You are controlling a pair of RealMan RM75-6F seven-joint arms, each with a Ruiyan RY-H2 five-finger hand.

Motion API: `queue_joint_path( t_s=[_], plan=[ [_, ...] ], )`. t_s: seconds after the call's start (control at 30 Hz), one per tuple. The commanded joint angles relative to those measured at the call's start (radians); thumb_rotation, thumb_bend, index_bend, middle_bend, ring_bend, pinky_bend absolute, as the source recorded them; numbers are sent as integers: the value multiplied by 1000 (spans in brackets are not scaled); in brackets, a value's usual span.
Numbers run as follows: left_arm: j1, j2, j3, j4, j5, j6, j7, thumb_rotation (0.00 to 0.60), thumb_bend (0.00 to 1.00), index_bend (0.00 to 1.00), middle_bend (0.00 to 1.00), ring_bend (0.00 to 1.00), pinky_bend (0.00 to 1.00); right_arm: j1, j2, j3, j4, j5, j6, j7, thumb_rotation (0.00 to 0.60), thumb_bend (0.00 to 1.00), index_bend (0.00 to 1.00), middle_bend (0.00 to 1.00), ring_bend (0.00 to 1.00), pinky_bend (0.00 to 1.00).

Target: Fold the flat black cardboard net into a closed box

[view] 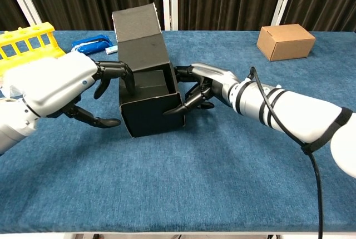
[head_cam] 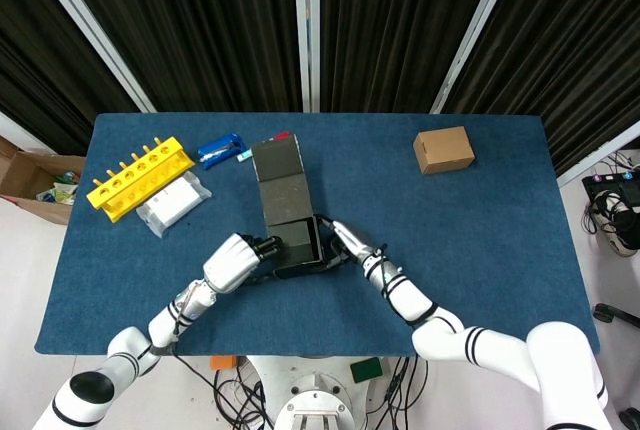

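The black cardboard box (head_cam: 296, 246) (view: 150, 114) stands on the blue table, partly folded, its top open. Its long lid flap (head_cam: 276, 176) (view: 138, 32) rises behind it, tilted back and to the left. My left hand (head_cam: 237, 259) (view: 60, 83) holds the box's left wall, fingers curled over the top edge and thumb low beside it. My right hand (head_cam: 345, 242) (view: 204, 86) grips the right wall, with fingertips (view: 173, 109) pressed on the front right corner. The inside of the box is mostly hidden.
At the back left lie a yellow rack (head_cam: 138, 176) (view: 26, 40), a blue packet (head_cam: 221, 149) (view: 93, 44) and a white packet (head_cam: 173, 200). A small brown box (head_cam: 443, 149) (view: 285, 41) sits at the back right. The table's near edge (head_cam: 300, 348) lies well away from my hands.
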Motion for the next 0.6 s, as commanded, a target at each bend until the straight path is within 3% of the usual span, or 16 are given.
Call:
queue_joint_path(
  t_s=[0.03, 0.6],
  plan=[
    [-11, 0, 13, 9, 6, -6, 23, 600, 93, 425, 373, 687, 875, -6, -3, -20, 21, -29, 21, 30, 600, 306, 450, 388, 800, 1000],
    [-96, 92, 79, -83, 46, -108, 223, 600, 94, 465, 391, 688, 861, -6, 4, -60, 36, -76, 58, 83, 600, 312, 450, 374, 794, 1000]
  ],
)
